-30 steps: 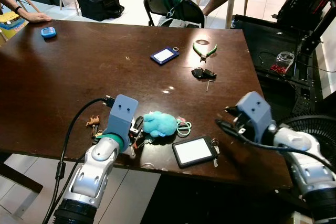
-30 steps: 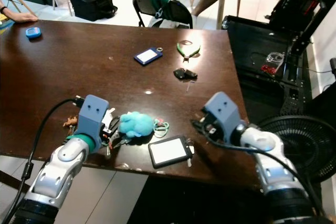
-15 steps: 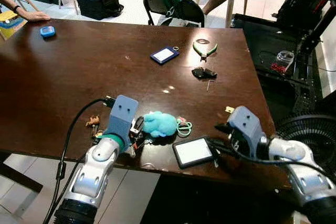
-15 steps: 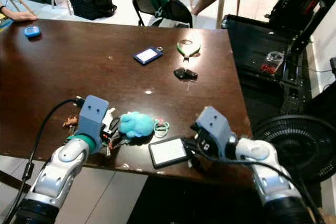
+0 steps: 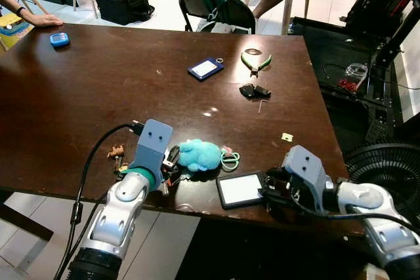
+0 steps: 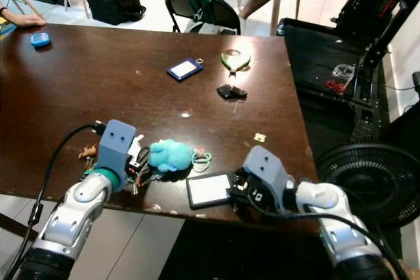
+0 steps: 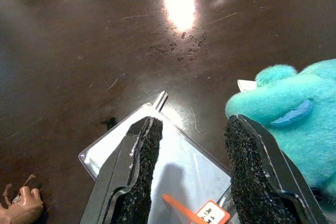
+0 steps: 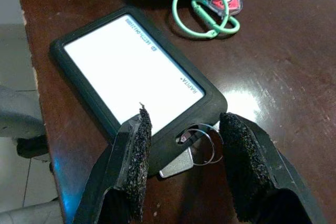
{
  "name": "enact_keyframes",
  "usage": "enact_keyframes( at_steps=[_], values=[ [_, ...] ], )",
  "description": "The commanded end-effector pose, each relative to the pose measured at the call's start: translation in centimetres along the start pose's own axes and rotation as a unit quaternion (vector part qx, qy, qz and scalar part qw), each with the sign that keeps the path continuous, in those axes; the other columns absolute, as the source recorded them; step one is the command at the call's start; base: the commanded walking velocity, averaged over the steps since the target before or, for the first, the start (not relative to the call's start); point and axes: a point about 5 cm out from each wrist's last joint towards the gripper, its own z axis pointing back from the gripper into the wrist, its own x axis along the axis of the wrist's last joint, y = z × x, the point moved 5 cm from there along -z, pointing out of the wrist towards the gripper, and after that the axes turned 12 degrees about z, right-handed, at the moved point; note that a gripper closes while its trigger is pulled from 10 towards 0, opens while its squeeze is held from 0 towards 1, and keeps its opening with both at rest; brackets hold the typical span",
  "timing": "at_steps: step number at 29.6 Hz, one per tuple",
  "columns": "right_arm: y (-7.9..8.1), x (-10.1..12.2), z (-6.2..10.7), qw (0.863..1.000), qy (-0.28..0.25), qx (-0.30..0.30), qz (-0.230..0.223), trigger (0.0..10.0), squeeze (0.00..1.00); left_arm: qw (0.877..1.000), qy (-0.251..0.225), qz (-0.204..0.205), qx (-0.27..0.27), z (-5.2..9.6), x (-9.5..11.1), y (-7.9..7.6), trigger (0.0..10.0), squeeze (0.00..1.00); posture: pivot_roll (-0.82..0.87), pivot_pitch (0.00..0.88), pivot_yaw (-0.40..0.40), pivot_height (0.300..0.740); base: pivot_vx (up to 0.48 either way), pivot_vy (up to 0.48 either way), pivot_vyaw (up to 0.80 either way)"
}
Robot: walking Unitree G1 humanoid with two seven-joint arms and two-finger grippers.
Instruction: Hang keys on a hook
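Two hands: the right hand (image 8: 181,169) was released, fingers spread over the key ring (image 8: 202,142) at the card holder (image 5: 241,189); the left hand (image 7: 191,174) was spread over a clear tag (image 7: 173,169) beside the teal plush (image 5: 200,154).
Keys: on the table (image 5: 98,90), near its front edge.
Risk: closing might pinch the holder's rim, not the ring, and nudge it off.
Right wrist view: showed the ring and key, hidden behind the hand in the head views.
Hook: I could not find one.
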Motion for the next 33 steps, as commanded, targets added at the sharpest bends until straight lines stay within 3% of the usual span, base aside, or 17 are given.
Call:
enact_keyframes(
  at_steps=[1, 8, 9, 11, 12, 13, 14, 15, 16, 25, 32, 33],
  values=[
    [0.2, -0.4, 0.3, 1.0, 0.006, 0.0, 0.001, 10.0, 0.0, 1.0, 0.006, -0.001, 0.0, 0.0, -0.4, 0.2, 10.0, 0.0, -0.11, 0.097, 0.111, 0.74, 0.0, 0.0, 0.0],
    [-0.1, -0.9, 0.5, 1.0, 0.015, -0.01, 0.0, 10.0, 0.0, 1.0, 0.006, -0.001, 0.0, -0.1, -0.4, 0.2, 10.0, 0.0, -0.11, 0.099, 0.111, 0.74, 0.0, 0.0, 0.0],
    [-0.2, -1.0, 0.6, 1.0, 0.018, -0.012, 0.0, 7.9, 0.0, 1.0, 0.006, -0.001, 0.0, -0.1, -0.4, 0.2, 10.0, 0.0, -0.11, 0.099, 0.111, 0.74, 0.0, 0.0, 0.0],
    [-0.2, -1.0, 0.6, 1.0, 0.018, -0.012, 0.0, 7.9, 0.0, 1.0, 0.006, -0.001, 0.0, -0.1, -0.4, 0.2, 10.0, 0.0, -0.11, 0.099, 0.111, 0.74, 0.0, 0.0, 0.0],
    [-0.3, -1.1, 0.6, 1.0, 0.021, -0.014, 0.0, 4.6, 0.0, 1.0, 0.006, -0.001, 0.0, -0.1, -0.4, 0.2, 10.0, 0.0, -0.11, 0.098, 0.111, 0.74, 0.0, 0.0, 0.0],
    [-0.3, -1.1, 0.6, 1.0, 0.021, -0.014, 0.0, 4.6, 0.0, 1.0, 0.006, -0.001, 0.0, -0.1, -0.4, 0.2, 10.0, 0.0, -0.11, 0.098, 0.111, 0.74, 0.0, 0.0, 0.0],
    [-0.3, -1.3, 0.7, 1.0, 0.023, -0.016, 0.0, 1.8, 0.0, 1.0, 0.006, -0.001, 0.0, 0.0, -0.4, 0.2, 10.0, 0.0, -0.11, 0.098, 0.112, 0.74, 0.0, 0.0, 0.0],
    [-0.3, -1.3, 0.7, 1.0, 0.023, -0.016, 0.0, 1.8, 0.0, 1.0, 0.006, -0.001, 0.0, 0.0, -0.4, 0.2, 10.0, 0.0, -0.11, 0.098, 0.112, 0.74, 0.0, 0.0, 0.0],
    [-0.4, -1.4, 0.7, 1.0, 0.025, -0.018, 0.0, 0.0, 0.0, 1.0, 0.006, -0.001, 0.0, 0.0, -0.4, 0.2, 10.0, 0.0, -0.11, 0.098, 0.112, 0.74, 0.0, 0.0, 0.0],
    [-0.9, -1.0, 0.9, 0.999, 0.02, -0.03, -0.003, 0.0, 0.0, 1.0, 0.008, 0.0, 0.0, 0.0, -0.6, 0.2, 10.0, 0.0, -0.11, 0.099, 0.111, 0.74, 0.0, 0.0, 0.0],
    [-1.6, 0.1, 0.7, 0.999, -0.007, -0.049, -0.011, 0.0, 0.0, 1.0, 0.009, 0.001, 0.001, 0.0, -0.6, 0.3, 10.0, 0.0, -0.11, 0.1, 0.11, 0.74, 0.0, 0.0, 0.0],
    [-2.0, 1.1, 0.7, 0.997, -0.029, -0.062, -0.019, 0.0, 0.0, 1.0, 0.009, 0.002, 0.001, 0.0, -0.6, 0.3, 10.0, 0.0, -0.11, 0.102, 0.111, 0.74, 0.0, 0.0, 0.0]
  ],
)
